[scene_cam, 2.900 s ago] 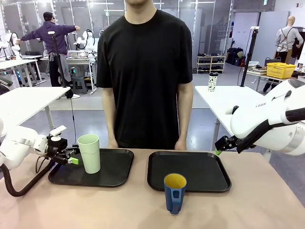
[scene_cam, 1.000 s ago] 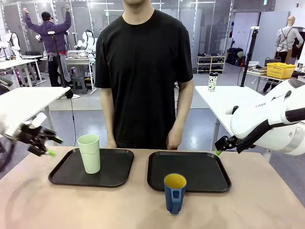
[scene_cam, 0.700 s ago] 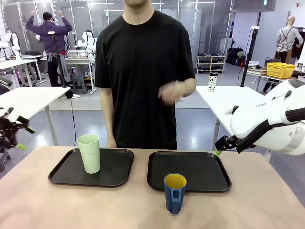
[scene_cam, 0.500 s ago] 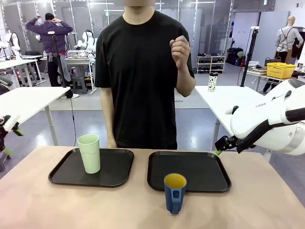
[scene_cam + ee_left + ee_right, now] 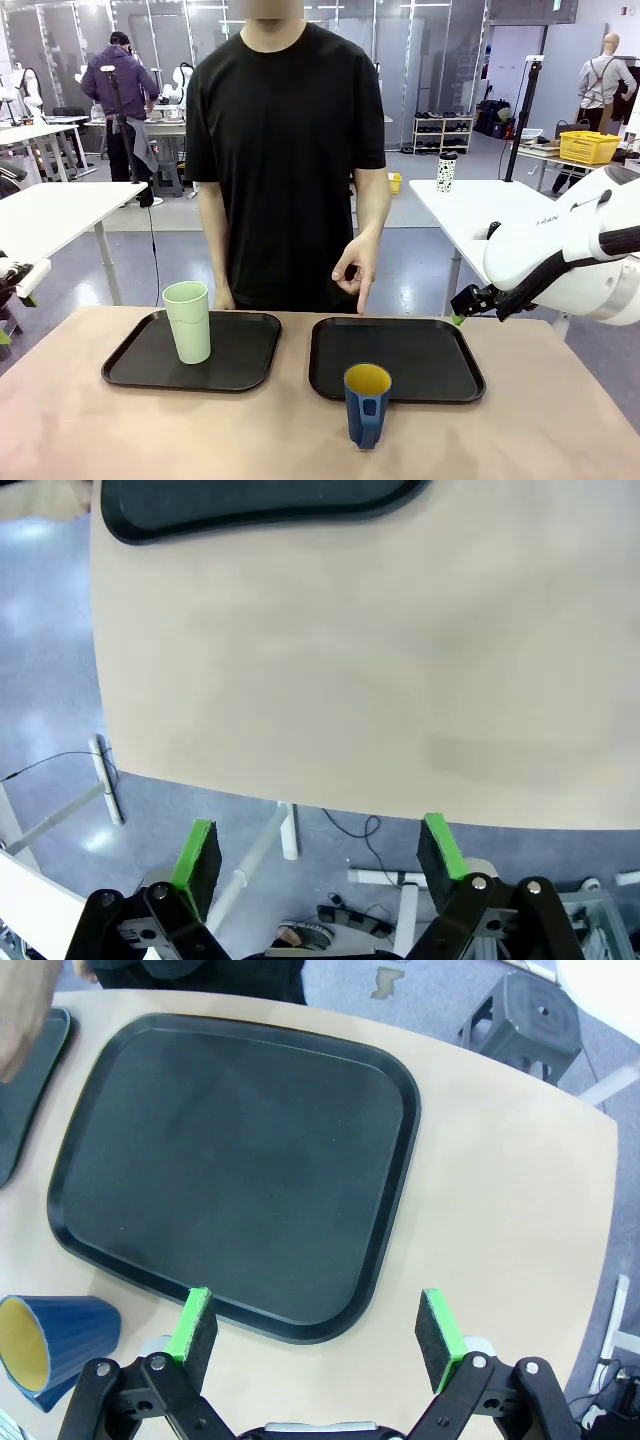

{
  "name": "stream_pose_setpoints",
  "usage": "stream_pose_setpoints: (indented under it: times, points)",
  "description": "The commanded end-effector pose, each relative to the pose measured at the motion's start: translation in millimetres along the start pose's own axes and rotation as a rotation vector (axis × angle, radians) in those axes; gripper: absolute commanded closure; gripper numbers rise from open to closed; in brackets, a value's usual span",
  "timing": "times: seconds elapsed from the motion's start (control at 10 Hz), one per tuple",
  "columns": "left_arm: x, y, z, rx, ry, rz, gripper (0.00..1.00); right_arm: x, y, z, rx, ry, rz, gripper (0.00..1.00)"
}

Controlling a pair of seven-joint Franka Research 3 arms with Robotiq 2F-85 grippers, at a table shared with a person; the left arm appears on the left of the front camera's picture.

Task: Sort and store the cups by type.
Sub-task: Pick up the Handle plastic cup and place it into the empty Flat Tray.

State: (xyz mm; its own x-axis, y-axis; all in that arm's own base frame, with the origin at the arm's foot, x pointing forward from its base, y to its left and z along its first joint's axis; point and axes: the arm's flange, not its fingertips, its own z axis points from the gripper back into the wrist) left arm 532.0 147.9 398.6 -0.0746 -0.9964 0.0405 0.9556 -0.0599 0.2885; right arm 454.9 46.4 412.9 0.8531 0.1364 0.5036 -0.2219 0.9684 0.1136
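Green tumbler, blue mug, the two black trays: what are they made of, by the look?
Green tumbler: likely plastic, matte, thin even wall. Blue mug: plastic or glazed ceramic, unclear; soft sheen, yellow inside. Left tray and right tray: probably moulded plastic, semi-matte black, rounded raised rims.

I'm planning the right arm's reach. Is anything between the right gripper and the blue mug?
Nothing visible does. Between the open right gripper and the blue mug lies just the flat right tray, low enough to pass over. The person's hand points down at the tray's far edge, off that line.
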Motion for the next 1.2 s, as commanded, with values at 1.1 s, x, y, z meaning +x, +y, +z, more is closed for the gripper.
stream_pose_setpoints:
  times: [1.1]
  points:
    - [-2, 2, 2, 0.031, -0.029, -0.017, 0.00, 21, 18, 9, -0.159, 0.368, 0.774, 0.00]
